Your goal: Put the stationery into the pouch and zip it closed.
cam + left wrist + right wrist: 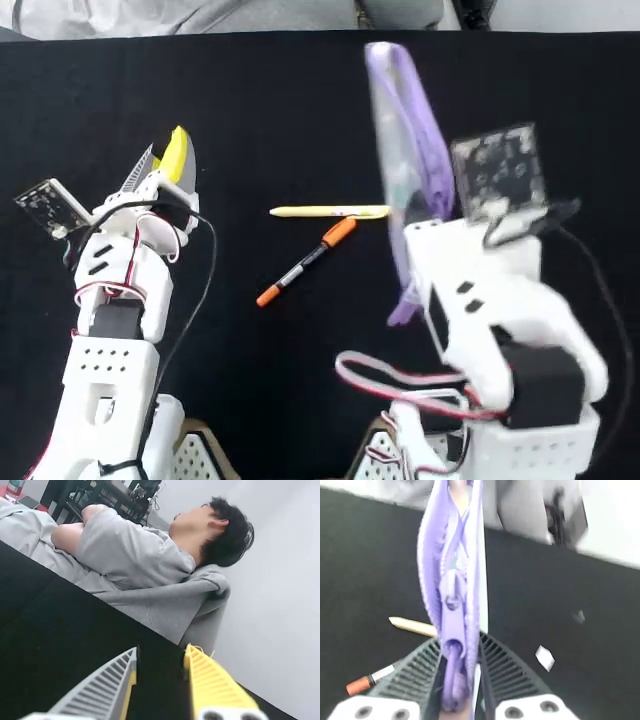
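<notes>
Standing on end above the tabletop (250, 100), the purple pouch (405, 150) is lifted clear of the black surface, with one narrow end gripped low down and the rest rising away from the right arm (500, 320). The right jaws are pressed against both sides of that end, pinching the pouch at its zip edge. Along the zip, the slider (452, 602) sits just beyond the jaws, and the two sides look parted past it. What lies inside the pouch cannot be made out.

Two pieces of stationery lie outside it on the tabletop between the arms. A pale yellow pencil (330, 211) lies level, its far end just beside the pouch. An orange-capped pen (305, 262) lies slanted just below it, the cap near the pencil.

The left jaws are spread, with a clear gap between the grey finger (107, 685) and the yellow one (212, 685). They hold nothing and sit well apart from the pen, the pencil and the pouch.
</notes>
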Tool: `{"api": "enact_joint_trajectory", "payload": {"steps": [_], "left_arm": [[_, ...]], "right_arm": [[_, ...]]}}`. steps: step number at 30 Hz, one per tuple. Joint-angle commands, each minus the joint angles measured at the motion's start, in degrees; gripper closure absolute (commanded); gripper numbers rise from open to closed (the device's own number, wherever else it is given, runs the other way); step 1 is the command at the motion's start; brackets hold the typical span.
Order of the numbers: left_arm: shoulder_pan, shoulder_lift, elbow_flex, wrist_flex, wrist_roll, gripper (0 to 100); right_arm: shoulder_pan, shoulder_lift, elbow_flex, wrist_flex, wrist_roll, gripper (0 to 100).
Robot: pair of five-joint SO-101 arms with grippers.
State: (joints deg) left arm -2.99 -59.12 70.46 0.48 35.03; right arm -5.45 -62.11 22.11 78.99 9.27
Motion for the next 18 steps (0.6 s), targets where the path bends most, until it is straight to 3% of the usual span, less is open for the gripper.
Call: {"api": "enact_joint_trajectory", "payload": {"steps": [1, 4, 9, 18], "left_arm": [[0.75, 0.0, -0.66, -0.97, 0.35, 84], [0.75, 0.0, -0.66, -0.97, 0.35, 84], [0.75, 0.0, 0.04, -1.23, 0.26, 84], [1.27, 0.18, 0.04, -1.23, 0.26, 84]], "right_arm": [[-5.63, -3.74, 5.67, -2.55, 3.08, 98.7], [-5.1, -4.26, 9.8, -1.49, 6.95, 98.7], [4.31, -9.36, -1.19, 3.69, 7.65, 98.7], [4.75, -17.54, 0.31, 0.18, 4.57, 98.7]]}}
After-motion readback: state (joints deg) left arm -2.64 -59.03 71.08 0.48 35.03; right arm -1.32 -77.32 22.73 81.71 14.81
